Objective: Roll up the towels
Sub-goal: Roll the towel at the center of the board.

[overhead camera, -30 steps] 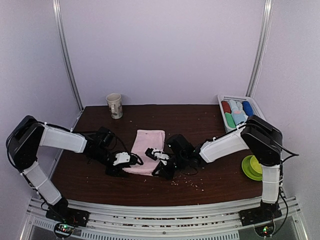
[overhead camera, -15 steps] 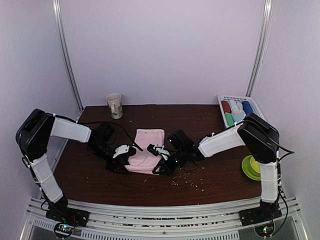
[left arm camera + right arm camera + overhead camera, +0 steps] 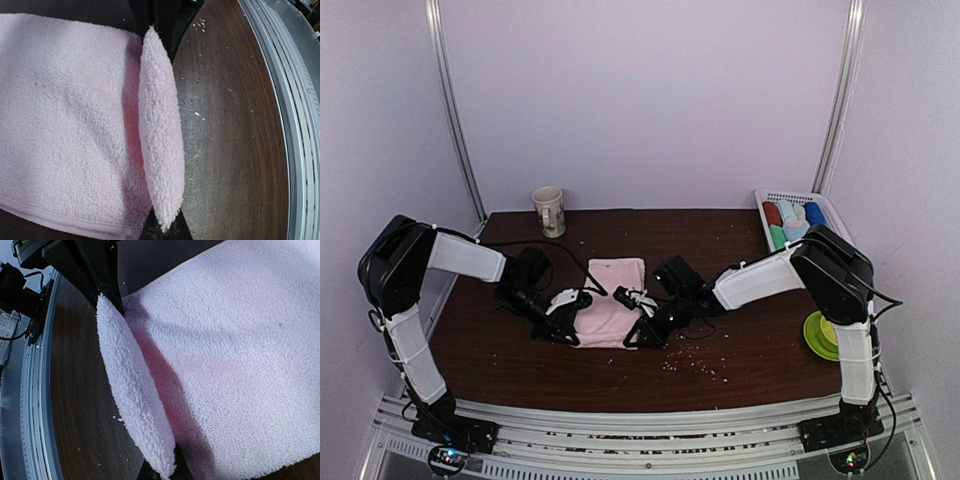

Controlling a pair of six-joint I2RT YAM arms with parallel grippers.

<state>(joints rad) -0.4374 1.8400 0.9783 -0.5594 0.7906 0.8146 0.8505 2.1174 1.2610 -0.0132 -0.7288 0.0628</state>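
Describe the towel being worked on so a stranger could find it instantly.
On the dark brown table, look to the middle. There lies a pale pink towel, spread flat with its near edge pinched up by the left and right jaws. Unlike the coloured rolls in the white basket at the far right corner, it is unrolled.

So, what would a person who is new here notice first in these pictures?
A pale pink towel lies at the middle of the dark table, and the left tool and right tool each pinch its near edge into a raised fold. At the far right corner, a white basket holds rolled coloured cloths.
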